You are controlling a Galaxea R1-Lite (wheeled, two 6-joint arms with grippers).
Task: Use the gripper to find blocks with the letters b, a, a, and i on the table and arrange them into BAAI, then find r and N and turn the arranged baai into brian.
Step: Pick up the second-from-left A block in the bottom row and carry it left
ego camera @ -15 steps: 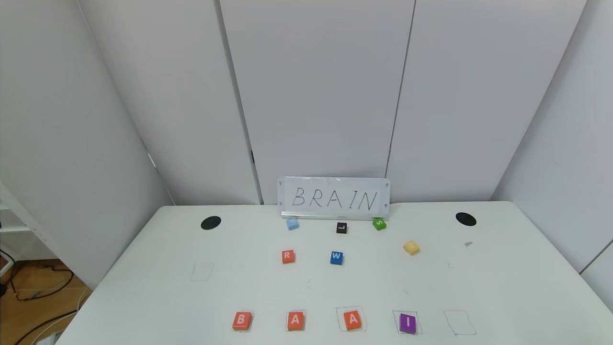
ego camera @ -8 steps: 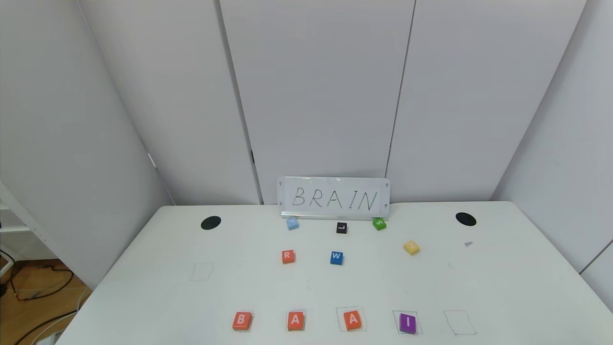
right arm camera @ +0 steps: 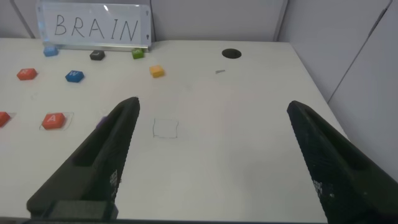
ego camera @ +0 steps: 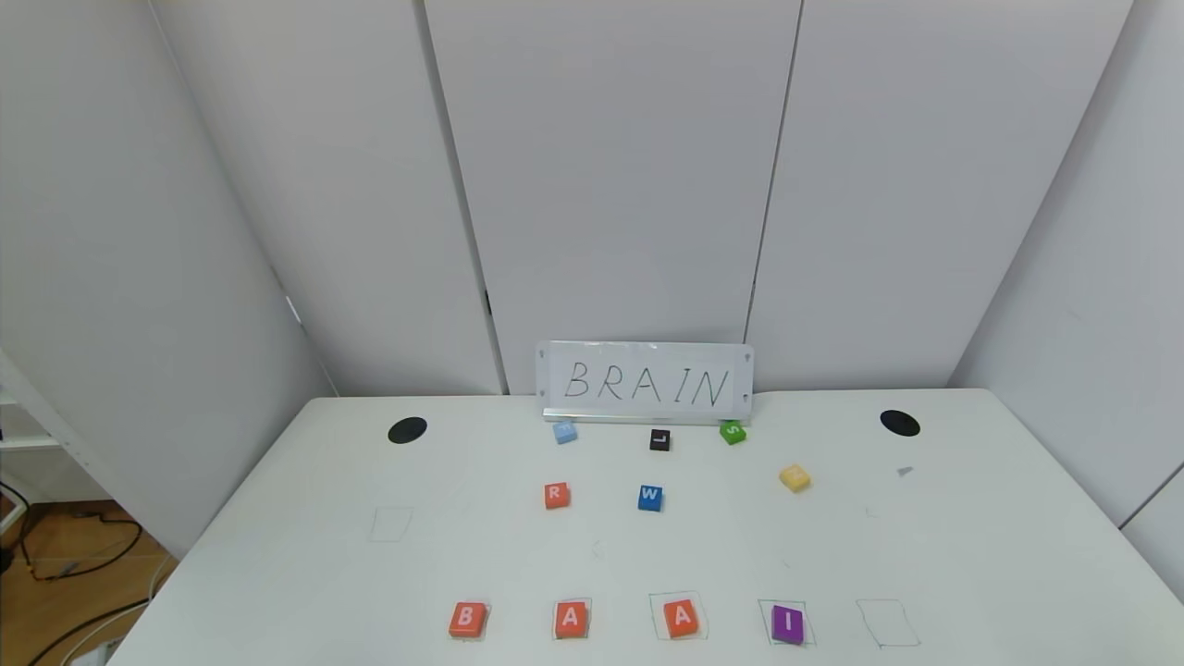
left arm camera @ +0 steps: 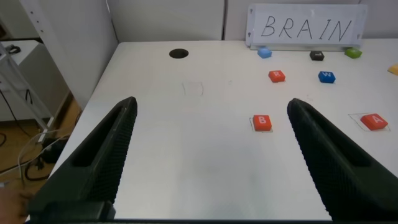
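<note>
On the white table (ego camera: 277,573) a row lies near the front edge: orange B (ego camera: 467,619), orange A (ego camera: 571,618), orange A (ego camera: 683,617), purple I (ego camera: 787,623), each on a pen-drawn square. The orange R block (ego camera: 556,495) lies farther back, the yellow N block (ego camera: 795,477) back right. Neither gripper shows in the head view. My left gripper (left arm camera: 211,115) is open and empty above the table's left front, B (left arm camera: 262,122) between its fingers' lines. My right gripper (right arm camera: 211,115) is open and empty above the right front, over an empty drawn square (right arm camera: 165,127).
A sign reading BRAIN (ego camera: 645,383) stands at the back edge. In front of it lie a light-blue block (ego camera: 565,432), a black L block (ego camera: 659,439), a green S block (ego camera: 733,432) and a blue W block (ego camera: 649,498). Two black holes (ego camera: 407,429) mark the back corners.
</note>
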